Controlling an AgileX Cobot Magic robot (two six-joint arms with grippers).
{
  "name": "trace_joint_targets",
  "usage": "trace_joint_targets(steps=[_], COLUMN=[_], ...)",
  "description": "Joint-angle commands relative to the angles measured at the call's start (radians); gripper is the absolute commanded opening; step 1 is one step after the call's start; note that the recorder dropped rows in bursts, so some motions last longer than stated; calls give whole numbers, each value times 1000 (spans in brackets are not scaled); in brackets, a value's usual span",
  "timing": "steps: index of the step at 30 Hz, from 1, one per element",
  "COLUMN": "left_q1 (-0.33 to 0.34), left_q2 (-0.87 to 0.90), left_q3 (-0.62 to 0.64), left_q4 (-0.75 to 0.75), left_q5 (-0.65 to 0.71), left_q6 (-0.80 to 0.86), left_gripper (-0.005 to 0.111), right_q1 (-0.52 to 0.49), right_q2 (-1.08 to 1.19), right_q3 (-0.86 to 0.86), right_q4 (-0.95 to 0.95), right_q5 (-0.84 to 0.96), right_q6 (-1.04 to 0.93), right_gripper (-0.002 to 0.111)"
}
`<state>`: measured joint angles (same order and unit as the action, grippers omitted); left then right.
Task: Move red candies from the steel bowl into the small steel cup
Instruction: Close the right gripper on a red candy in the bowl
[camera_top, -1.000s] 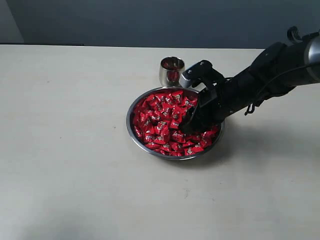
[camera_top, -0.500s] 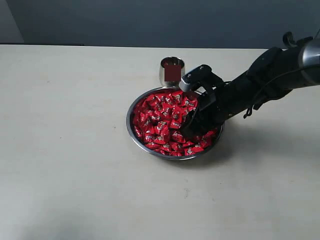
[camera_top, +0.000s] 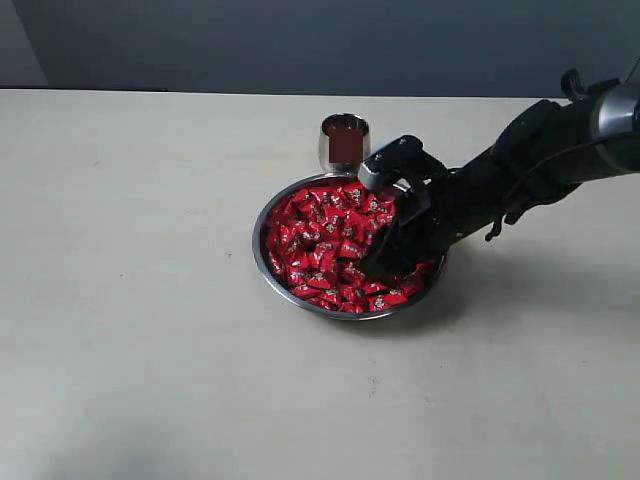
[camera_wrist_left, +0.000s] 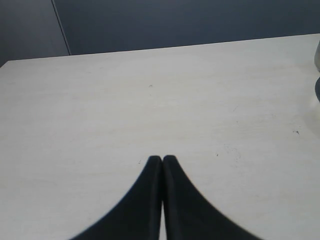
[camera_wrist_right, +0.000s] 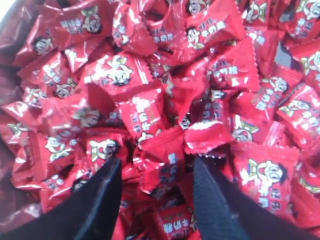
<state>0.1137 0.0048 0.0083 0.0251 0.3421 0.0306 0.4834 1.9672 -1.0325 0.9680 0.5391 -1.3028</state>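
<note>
Desk: the pale desk (camera_top: 150, 350) is carrying everything, and its near stretch is lying bare.
Steel bowl: the steel bowl (camera_top: 258, 255) is sitting near the middle of the desk, its thin rim showing all round except where the arm is crossing it.
Red candies: the red candies (camera_top: 320, 245) are filling the bowl in a heap from rim to rim.
Right pincer: the right pincer (camera_top: 383, 262) is reaching down into the heap at the bowl's 4 o'clock side, with the right arm (camera_top: 520, 170) coming in from 2 o'clock. Its jaws are standing part open and are clamping nothing.
Candies against pincer: in the right wrist view both black jaws are pressing into the pile. A few wrapped candies are lying loose in the gap between them, and the rest are spreading out beyond the tips.
Small steel cup: the small steel cup (camera_top: 332, 152) is standing upright at the bowl's 12 o'clock, just beside the far rim and apart from the pincer, with red showing in its mouth.
Left pincer: the left pincer (camera_wrist_left: 162, 162) is showing only in its own wrist view, its jaws pressing together on nothing above bare desk.
</note>
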Motion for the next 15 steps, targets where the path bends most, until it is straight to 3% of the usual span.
trace_joint_targets(steps=[1, 8, 15], left_q1=[-5, -5, -5], left_q2=[-5, -5, -5], left_q3=[-8, -8, -8], left_q4=[2, 2, 2], left_q5=[-5, -5, -5], left_q6=[-1, -1, -1], left_gripper=[0, 0, 0], right_q1=[-4, -4, -4], right_q2=[21, 10, -34], right_q3=[-1, -1, -1], right_q4=[8, 35, 35], right_q5=[-30, -52, -15], right_q6=[-5, -5, -2], right_gripper=[42, -1, 0])
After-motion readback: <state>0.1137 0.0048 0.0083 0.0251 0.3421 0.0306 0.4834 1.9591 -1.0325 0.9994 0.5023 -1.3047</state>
